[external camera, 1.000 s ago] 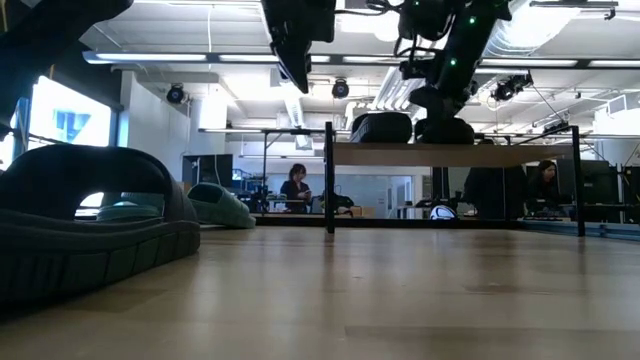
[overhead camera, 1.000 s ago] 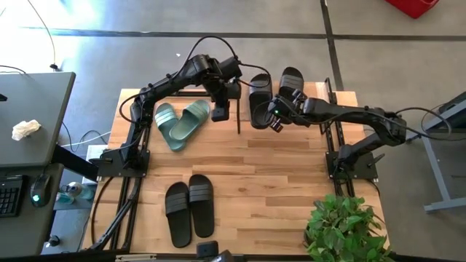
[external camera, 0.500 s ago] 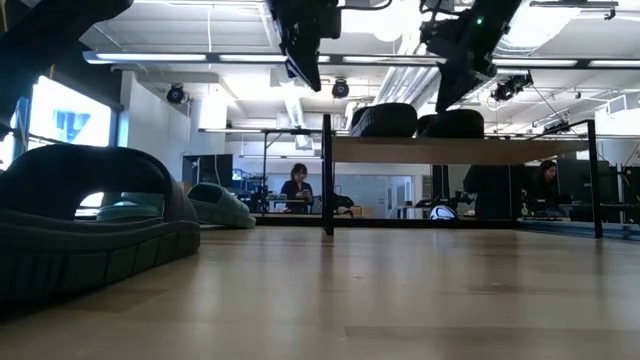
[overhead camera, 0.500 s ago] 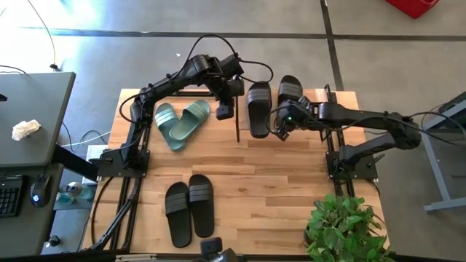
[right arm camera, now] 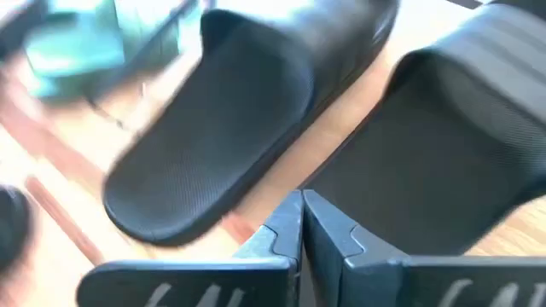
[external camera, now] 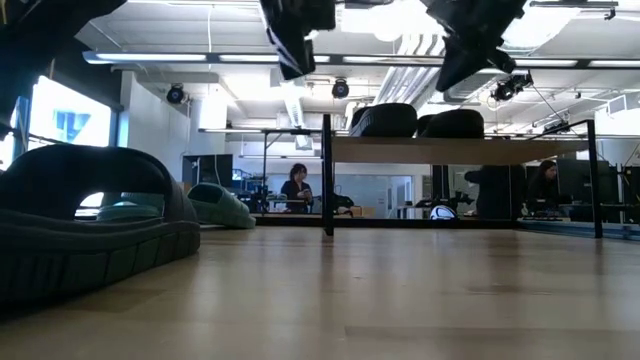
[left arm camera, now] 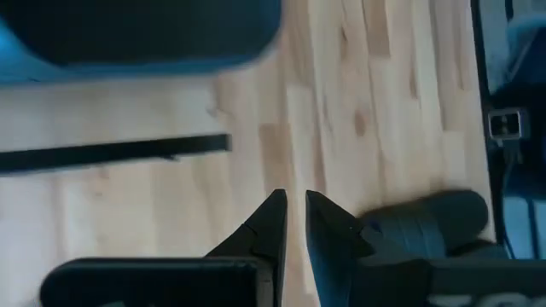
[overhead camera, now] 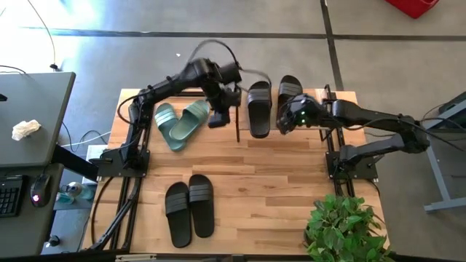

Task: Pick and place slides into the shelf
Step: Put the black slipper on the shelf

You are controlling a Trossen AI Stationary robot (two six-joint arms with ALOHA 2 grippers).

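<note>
- Sitting side by side on the shelf's (overhead camera: 342,96) wooden top at the far right of the counter (overhead camera: 277,189) are two black slides: one (overhead camera: 259,108) toward the left end of the board, the other (overhead camera: 290,87) just right of it.
- A second ago the right hand (overhead camera: 282,124) was down at those slides and the left one lay a little askew; now the pair looks straight and squared up, and the hand has lifted up off it, its fingers pressed together on nothing.
- The left hand (overhead camera: 217,118) has drifted toward the near edge, still beside the shelf's left post; it hangs just right of the green pair, fingers nearly together with a thin gap, holding nothing.
- The green pair lies flat on the counter left of the shelf, toes fanned apart, untouched.
- A second black pair (overhead camera: 188,207) waits near the front edge, well apart from everything else.
- My reading: one pair is shelved and released, so a third of the job is done. The left arm doesn't look lined up to take a green slide, and it would have to open first.
</note>
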